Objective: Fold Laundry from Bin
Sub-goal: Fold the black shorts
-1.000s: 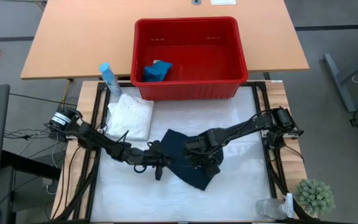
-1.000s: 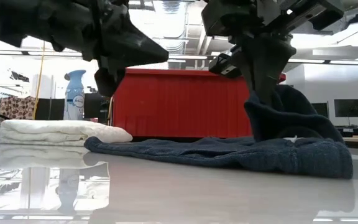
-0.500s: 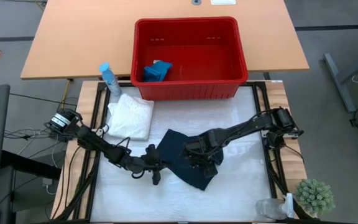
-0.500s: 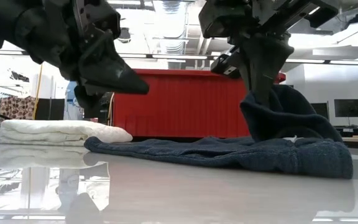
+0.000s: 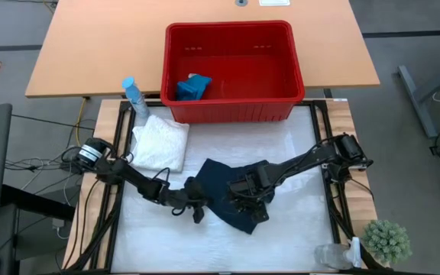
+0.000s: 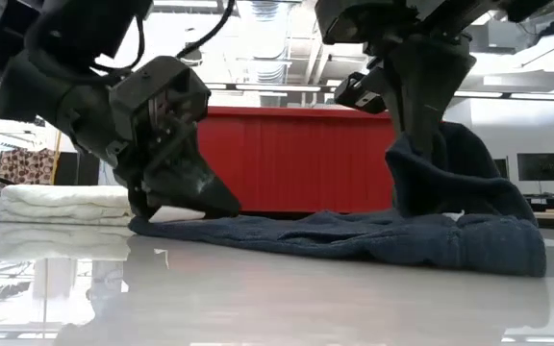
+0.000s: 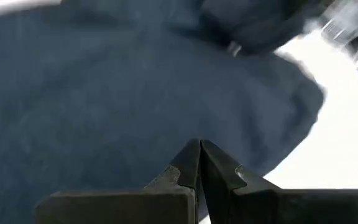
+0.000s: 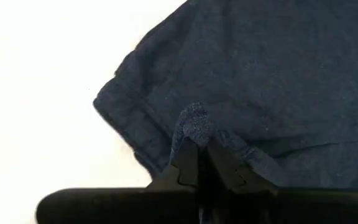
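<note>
Three cloth items are in view, taken here relative to the red bin (image 5: 232,70). Its walls carry small slots; no writing can be read on it. The bin stands at the far edge of the white work surface (image 5: 296,145), partly on the wooden table (image 5: 98,46) behind. Inside it, in its near left corner, lies the small teal-blue cloth (image 5: 192,87).

Just outside the bin's near left corner rests the folded white lacy cloth (image 5: 161,143). A pale blue spray bottle (image 5: 135,98) stands beside the bin's left wall; in the low view it is hidden behind the left arm.

The dark navy cloth (image 5: 228,191) lies spread on the work surface well in front of the bin, roughly level with its middle. The left gripper (image 5: 197,214) is down at this cloth's left edge, its jaws pressed fully together with nothing between them. The right gripper (image 8: 199,163) has its jaws pinched tight on a raised fold of the navy cloth, and in the low view that fold is lifted above the rest of the fabric.

Bare work surface lies between the bin's front wall and the navy cloth, and more to the cloth's right and front. A small potted plant (image 5: 386,241) sits at the near right corner, far from the bin.
</note>
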Action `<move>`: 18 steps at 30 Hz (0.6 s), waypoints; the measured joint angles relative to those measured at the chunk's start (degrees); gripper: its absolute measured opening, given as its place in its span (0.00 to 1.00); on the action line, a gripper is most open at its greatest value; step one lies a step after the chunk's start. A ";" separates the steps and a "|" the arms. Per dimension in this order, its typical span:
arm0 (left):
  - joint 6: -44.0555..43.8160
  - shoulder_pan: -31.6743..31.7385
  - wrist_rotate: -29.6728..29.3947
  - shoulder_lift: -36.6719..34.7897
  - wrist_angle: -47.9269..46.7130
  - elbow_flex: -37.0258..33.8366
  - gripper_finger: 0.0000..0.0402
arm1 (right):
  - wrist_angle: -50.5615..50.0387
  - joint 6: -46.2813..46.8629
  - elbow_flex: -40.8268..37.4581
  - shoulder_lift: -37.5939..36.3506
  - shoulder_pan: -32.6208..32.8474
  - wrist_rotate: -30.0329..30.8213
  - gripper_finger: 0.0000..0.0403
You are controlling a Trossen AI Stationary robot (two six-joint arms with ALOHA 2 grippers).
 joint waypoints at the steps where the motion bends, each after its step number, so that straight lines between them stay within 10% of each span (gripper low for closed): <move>1: -0.33 0.28 0.69 0.33 -0.14 -0.03 0.00 | 0.01 0.25 0.00 0.00 0.35 0.00 0.07; 18: 0.92 3.75 6.38 0.80 -3.68 1.08 0.00 | -3.45 1.73 7.82 -0.04 6.38 7.15 0.07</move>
